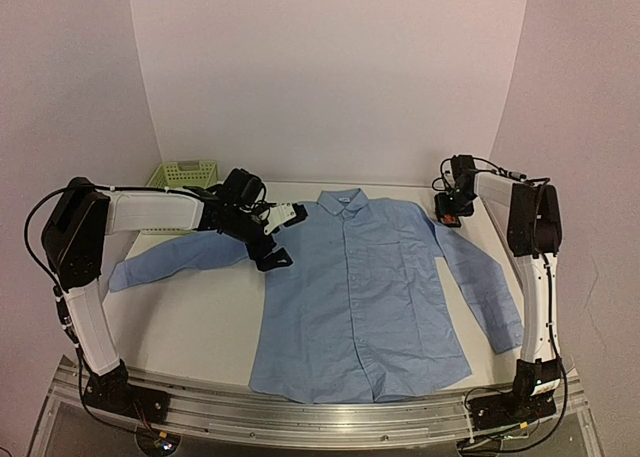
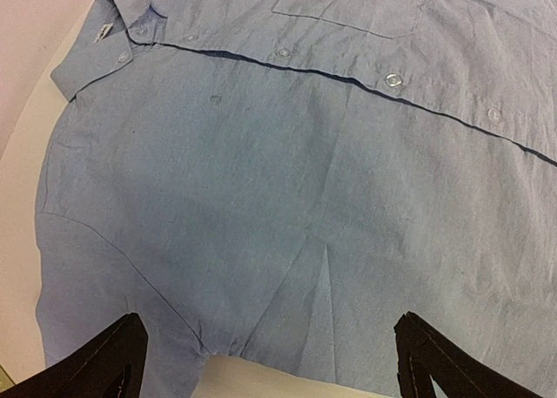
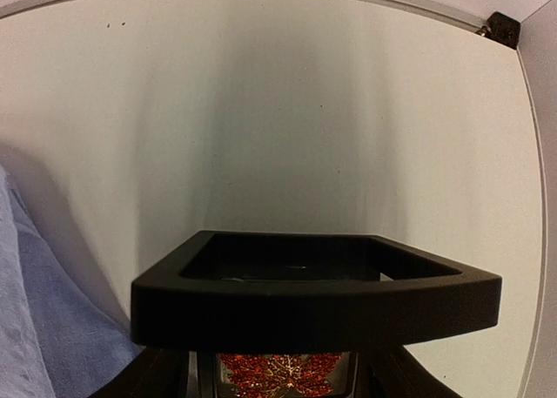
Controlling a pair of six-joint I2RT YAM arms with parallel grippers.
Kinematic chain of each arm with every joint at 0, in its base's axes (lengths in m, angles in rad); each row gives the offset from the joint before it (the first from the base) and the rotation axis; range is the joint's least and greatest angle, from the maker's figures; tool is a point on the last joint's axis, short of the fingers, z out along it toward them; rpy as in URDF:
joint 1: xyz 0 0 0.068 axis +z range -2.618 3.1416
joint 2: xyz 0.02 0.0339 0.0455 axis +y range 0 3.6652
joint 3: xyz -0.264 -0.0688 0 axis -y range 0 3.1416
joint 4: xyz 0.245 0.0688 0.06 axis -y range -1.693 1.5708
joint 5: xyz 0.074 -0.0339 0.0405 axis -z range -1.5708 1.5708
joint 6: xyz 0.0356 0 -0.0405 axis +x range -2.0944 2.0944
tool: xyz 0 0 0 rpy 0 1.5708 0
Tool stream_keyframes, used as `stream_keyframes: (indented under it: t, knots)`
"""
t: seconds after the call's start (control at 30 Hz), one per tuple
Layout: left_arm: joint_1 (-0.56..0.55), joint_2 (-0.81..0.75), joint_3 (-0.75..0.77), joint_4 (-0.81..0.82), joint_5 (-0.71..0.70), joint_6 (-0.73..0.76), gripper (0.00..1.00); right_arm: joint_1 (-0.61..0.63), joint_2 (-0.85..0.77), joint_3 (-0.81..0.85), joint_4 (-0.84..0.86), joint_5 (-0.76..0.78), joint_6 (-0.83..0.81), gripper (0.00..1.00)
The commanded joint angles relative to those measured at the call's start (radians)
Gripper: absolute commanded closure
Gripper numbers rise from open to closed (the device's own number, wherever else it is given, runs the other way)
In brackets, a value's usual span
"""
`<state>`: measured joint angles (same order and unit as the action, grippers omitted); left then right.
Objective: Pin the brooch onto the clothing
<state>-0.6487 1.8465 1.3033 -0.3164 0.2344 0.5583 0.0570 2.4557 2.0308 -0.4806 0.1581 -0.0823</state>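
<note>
1. A pale green plastic basket (image 1: 185, 172) stands at the far left of the white surface (image 1: 190, 307).
2. The left hand (image 1: 281, 237) is spread wide over the shirt's shoulder, holding nothing.
3. The light blue button-up shirt (image 1: 360, 287) lies flat, front up, mid-surface.
4. Beside the far sleeve, the right hand (image 1: 449, 213) meets a black square box frame (image 3: 313, 302). The tiny red-gold brooch (image 3: 283, 367) shows just under the frame's rim. Whether this hand grips anything cannot be told.

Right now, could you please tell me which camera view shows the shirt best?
The top external view: the shirt lies flat there, nearly whole, with both sleeves spread. The left wrist view shows only its upper front, from collar to pocket; the right wrist view catches just a blue sleeve edge.
</note>
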Motion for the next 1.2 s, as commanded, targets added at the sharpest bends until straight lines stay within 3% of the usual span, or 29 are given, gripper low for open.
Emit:
stream_keyframes:
  t: [0.0, 0.3, 0.57, 1.17]
  knots:
    - [0.009, 0.002, 0.028, -0.008, 0.01, 0.002, 0.0, 0.002, 0.017, 0.02, 0.005, 0.011, 0.005, 0.37]
    - [0.015, 0.014, 0.032, -0.004, -0.003, 0.013, 0.0, 0.003, -0.011, -0.035, 0.005, 0.003, 0.011, 0.36]
    - [0.017, 0.019, 0.035, -0.005, -0.008, 0.02, 0.0, 0.003, -0.025, -0.069, 0.005, 0.004, 0.005, 0.42]
    - [0.02, 0.027, 0.036, -0.01, -0.018, 0.038, 0.01, 0.002, -0.046, -0.049, 0.005, -0.037, 0.006, 0.67]
